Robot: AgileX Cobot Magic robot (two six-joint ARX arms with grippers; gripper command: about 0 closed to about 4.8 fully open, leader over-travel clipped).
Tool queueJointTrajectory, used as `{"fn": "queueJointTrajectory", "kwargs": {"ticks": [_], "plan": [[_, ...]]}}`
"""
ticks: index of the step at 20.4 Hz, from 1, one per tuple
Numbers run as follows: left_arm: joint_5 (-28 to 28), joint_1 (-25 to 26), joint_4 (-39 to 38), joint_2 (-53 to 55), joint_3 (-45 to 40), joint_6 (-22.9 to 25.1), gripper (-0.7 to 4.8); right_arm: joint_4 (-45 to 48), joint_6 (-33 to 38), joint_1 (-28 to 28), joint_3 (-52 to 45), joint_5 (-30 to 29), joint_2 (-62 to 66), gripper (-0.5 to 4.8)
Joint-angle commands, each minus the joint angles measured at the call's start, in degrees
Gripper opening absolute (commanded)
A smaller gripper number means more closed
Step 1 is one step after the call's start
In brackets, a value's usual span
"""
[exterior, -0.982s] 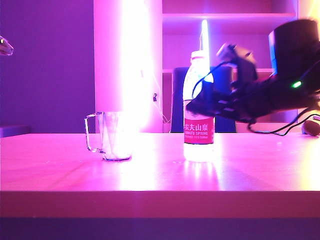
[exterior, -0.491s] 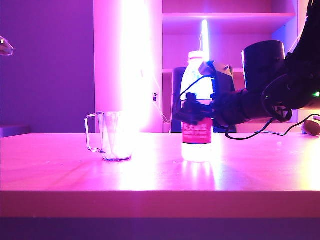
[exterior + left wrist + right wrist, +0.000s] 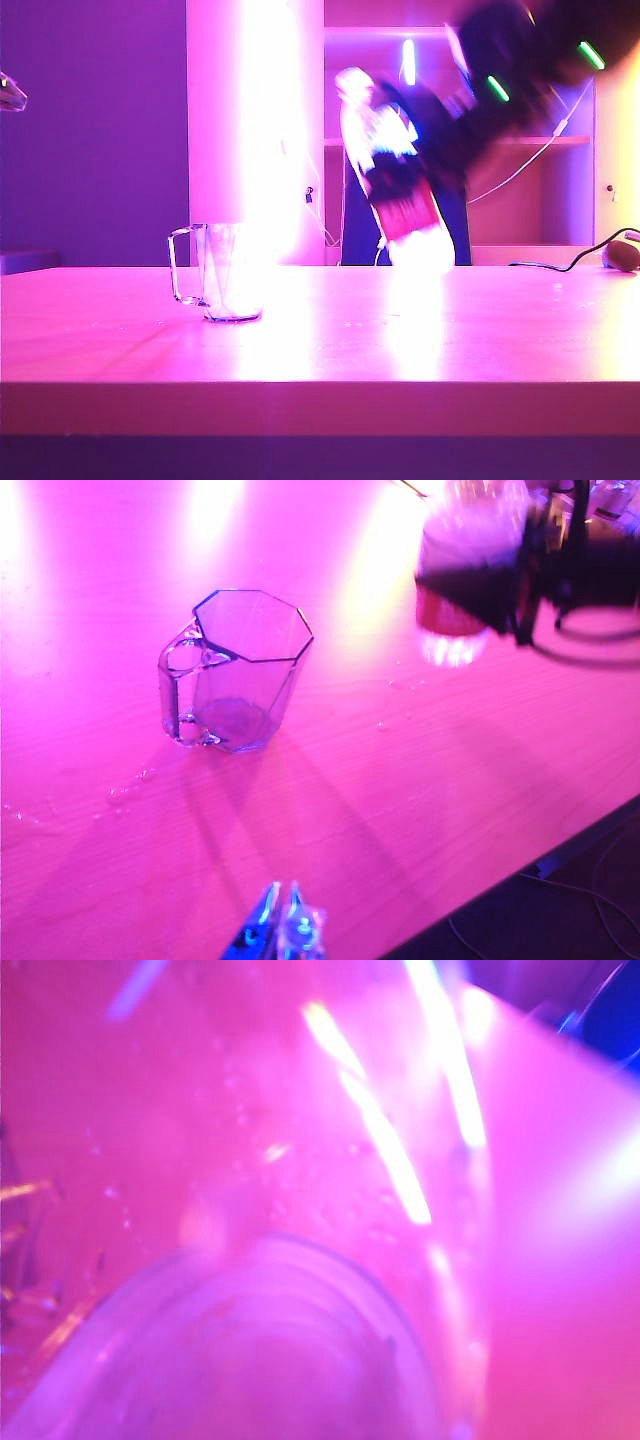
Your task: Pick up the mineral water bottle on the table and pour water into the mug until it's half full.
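Right now the mineral water bottle [image 3: 392, 180] is off the table [image 3: 320, 340], held in the air to the right of the mug [image 3: 222, 271] and well apart from it, long axis tilted so the white cap leans up and toward the mug while the base points down and away. The right gripper [image 3: 405, 185] is clamped across the bottle's midsection at the red label, jaws pinching the body; motion blur hides the finger detail. The mug stands upright and looks empty, handle on the side away from the bottle. The left gripper [image 3: 280, 935] is held high above the table, fingertips pressed together, holding nothing. The right arm is the one to carry on. A second ago the bottle stood upright on the table with the gripper spread around it; since then it has closed, lifted and tipped.
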Motion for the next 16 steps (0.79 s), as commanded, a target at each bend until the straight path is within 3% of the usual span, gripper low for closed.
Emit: {"fn": "queueJointTrajectory", "kwargs": {"ticks": [1,4,7,10,16], "plan": [[0.3,0.0,0.7,0.0,0.3,0.1,-0.05,-10.5,-11.9,4.9,7.3,8.9,0.3,2.43],[-0.2,0.0,1.0,0.0,0.3,0.5,-0.05,-11.1,-19.4,9.9,10.2,23.3,2.0,2.42],[-4.3,0.1,1.2,-0.1,0.3,0.5,-0.05,-13.4,-24.7,11.3,13.2,31.5,6.0,2.42],[-9.6,0.1,1.2,-0.1,0.3,0.5,-0.05,-13.4,-29.8,12.0,14.4,35.2,8.6,2.42],[-9.9,0.0,3.8,-0.1,0.3,0.5,-0.05,-11.8,-37.7,13.1,14.8,42.2,9.4,2.42]]}}
